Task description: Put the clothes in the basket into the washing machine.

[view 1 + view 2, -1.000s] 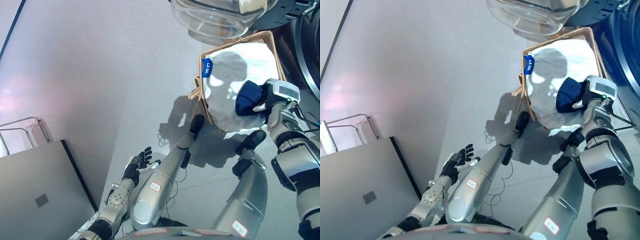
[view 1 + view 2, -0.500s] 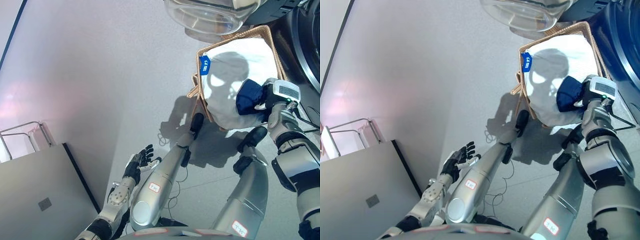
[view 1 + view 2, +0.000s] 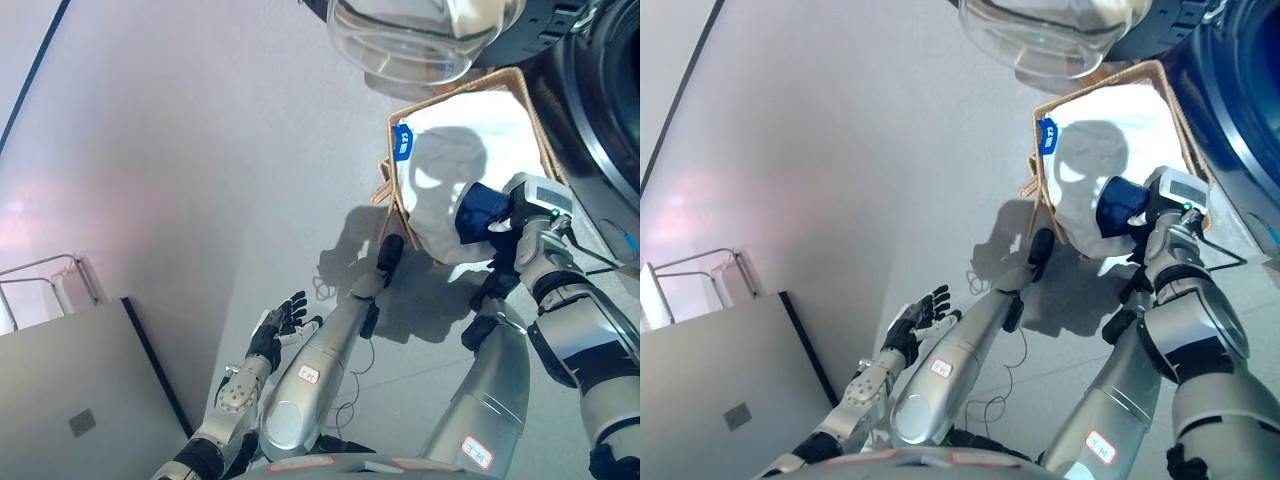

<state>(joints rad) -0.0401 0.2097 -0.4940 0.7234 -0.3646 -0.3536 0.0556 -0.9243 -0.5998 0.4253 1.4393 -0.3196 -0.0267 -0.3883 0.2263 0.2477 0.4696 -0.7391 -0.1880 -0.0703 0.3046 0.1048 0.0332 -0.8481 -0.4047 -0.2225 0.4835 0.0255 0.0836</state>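
A wicker basket (image 3: 450,92) with a white liner (image 3: 445,215) stands on the grey floor at the upper right. My right hand (image 3: 508,222) is over the basket's near right side, shut on a dark blue garment (image 3: 480,210), bunched and held against the liner. The washing machine's round opening (image 3: 605,100) is at the right edge. Its glass door (image 3: 405,45) hangs open above the basket. My left hand (image 3: 276,328) is open and empty, low at the left, away from the basket.
A grey flat-topped cabinet (image 3: 80,400) fills the lower left corner, with a metal wire rack (image 3: 50,270) behind it. A blue tag (image 3: 402,140) hangs on the basket's left rim. Open grey floor lies left of the basket.
The camera has shifted, so basket and washer sit lower and further left. My right hand with the blue garment has moved a little left across the liner. The left hand has not moved.
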